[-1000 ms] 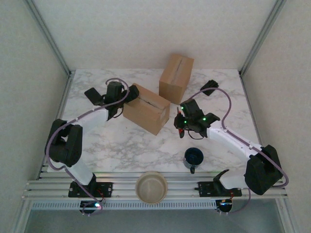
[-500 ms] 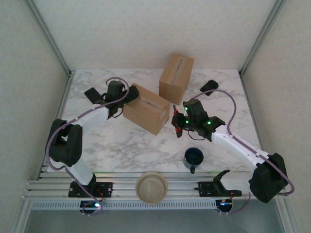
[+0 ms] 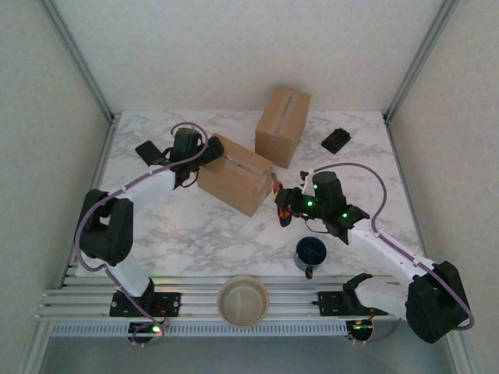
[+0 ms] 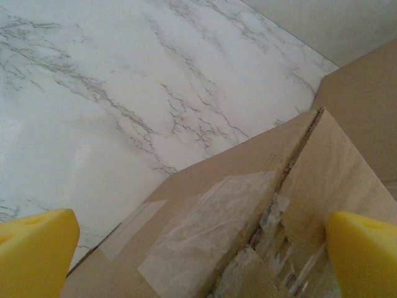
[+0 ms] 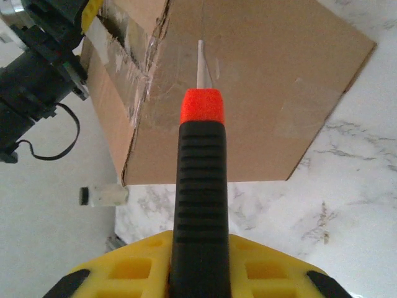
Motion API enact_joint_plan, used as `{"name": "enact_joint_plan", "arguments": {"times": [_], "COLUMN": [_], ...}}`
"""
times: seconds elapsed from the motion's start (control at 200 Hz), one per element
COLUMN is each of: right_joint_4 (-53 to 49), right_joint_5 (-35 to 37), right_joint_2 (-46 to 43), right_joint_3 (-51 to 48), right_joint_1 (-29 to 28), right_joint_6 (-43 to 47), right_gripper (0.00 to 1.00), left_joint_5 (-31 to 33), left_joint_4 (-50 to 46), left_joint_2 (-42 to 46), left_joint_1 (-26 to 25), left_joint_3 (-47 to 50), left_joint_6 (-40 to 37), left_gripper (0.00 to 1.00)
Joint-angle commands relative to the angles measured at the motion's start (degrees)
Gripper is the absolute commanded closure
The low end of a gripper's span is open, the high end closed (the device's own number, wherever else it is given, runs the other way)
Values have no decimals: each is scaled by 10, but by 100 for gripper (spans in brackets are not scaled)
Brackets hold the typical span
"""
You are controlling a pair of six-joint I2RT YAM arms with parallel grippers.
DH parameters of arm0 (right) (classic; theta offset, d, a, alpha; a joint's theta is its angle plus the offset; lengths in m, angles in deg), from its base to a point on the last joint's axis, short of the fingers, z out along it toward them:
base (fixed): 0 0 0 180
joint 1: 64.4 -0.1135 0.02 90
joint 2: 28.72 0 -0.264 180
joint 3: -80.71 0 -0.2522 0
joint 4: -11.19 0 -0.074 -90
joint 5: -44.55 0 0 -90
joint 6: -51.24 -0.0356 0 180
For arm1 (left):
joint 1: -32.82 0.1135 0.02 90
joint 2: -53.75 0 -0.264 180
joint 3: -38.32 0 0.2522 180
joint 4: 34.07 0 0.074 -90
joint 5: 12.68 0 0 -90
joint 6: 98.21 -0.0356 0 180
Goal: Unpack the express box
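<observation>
Two tools are at the box point(image 3: 234, 173), which lies in the middle of the tabletop point(image 3: 179, 234). The left tool point(image 4: 198, 248) is spread wide over its taped end, holding nothing. The right tool point(image 5: 200, 267) is clenched on a knife point(image 5: 200, 180); the blade points at the box's side, maybe touching it.

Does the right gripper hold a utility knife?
Yes, the right gripper grips a black-handled utility knife whose blade points at the cardboard box.

No readable text, label, brand or number on the taped box point(image 3: 234, 178) or the knife point(image 5: 200, 186).
</observation>
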Motion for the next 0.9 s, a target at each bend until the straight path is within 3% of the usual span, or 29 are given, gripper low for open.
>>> {"name": "enact_joint_plan", "arguments": {"times": [0.0, 0.396, 0.896], "right_joint_4": [116, 68, 74], "right_joint_5": [-67, -53, -52], "right_joint_2": [8, -25, -10], "right_joint_3": [-21, -16, -22], "right_joint_1": [8, 8, 8], "right_joint_6": [-39, -10, -43], "right_gripper": [100, 100, 100], "left_joint_5": [43, 43, 41], "left_joint_4": [-151, -154, -154], "left_joint_2": [-51, -54, -58], "left_joint_1": [-3, -3, -3], "left_joint_3": [29, 24, 20], "left_joint_6": [-15, -15, -17], "left_gripper": [0, 0, 0]}}
